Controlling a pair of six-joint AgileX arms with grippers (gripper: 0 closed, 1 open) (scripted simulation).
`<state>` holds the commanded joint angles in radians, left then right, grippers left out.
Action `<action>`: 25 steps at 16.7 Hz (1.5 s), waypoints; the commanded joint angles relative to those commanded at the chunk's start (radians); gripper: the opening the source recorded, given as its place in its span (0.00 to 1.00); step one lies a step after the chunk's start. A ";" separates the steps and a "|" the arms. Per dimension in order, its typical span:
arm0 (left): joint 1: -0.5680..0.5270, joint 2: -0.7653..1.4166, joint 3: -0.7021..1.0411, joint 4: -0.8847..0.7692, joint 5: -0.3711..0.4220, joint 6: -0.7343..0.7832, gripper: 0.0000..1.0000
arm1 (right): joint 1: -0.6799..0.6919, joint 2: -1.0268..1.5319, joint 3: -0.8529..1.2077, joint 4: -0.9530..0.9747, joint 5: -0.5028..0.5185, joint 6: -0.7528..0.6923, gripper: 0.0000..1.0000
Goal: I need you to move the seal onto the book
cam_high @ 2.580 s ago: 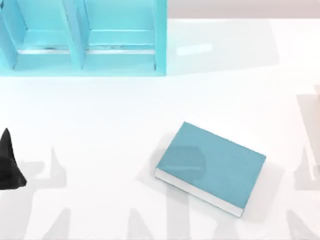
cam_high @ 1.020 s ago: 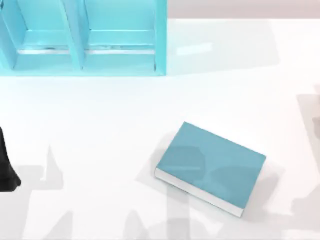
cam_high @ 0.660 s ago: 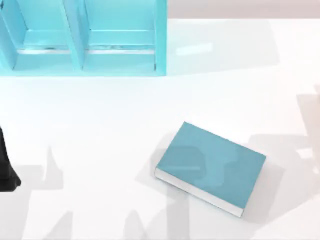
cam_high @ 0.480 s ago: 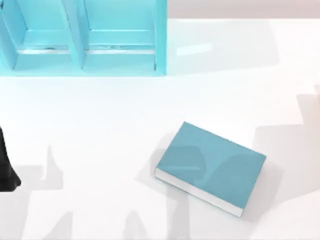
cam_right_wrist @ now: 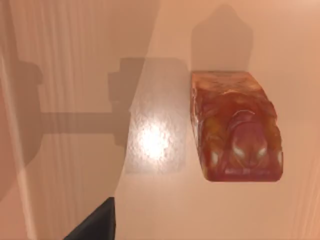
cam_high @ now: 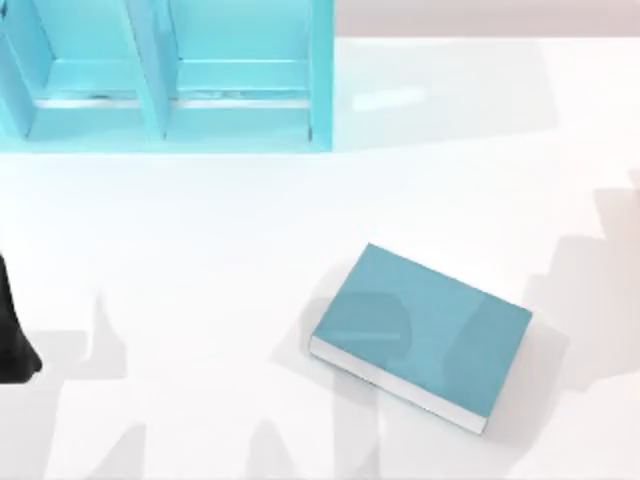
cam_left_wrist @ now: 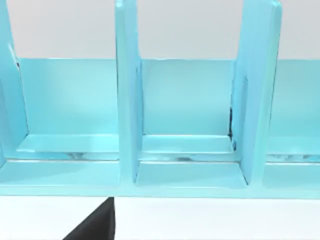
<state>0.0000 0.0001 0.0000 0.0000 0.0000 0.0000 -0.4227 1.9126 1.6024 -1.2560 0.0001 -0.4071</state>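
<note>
White table (cam_high: 230, 230) carries the book (cam_high: 425, 330), cover bare; seal (cam_right_wrist: 235, 127) lies apart; hand states untellable

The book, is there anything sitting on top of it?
Nothing sits on the book; only soft shadows cross its teal cover. What lies under it is hidden. The seal rests on a light wooden surface, seen by the right wrist camera.
</note>
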 joint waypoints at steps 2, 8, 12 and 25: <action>0.000 0.000 0.000 0.000 0.000 0.000 1.00 | 0.005 -0.002 -0.005 0.005 0.001 0.002 1.00; 0.000 0.000 0.000 0.000 0.000 0.000 1.00 | 0.008 0.034 -0.134 0.168 0.000 0.008 1.00; 0.000 0.000 0.000 0.000 0.000 0.000 1.00 | 0.003 0.079 -0.241 0.320 0.001 0.004 1.00; 0.000 0.000 0.000 0.000 0.000 0.000 1.00 | 0.003 0.098 -0.271 0.370 0.001 0.005 0.47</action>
<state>0.0000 0.0001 0.0000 0.0000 0.0000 0.0000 -0.4196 2.0111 1.3311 -0.8862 0.0008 -0.4026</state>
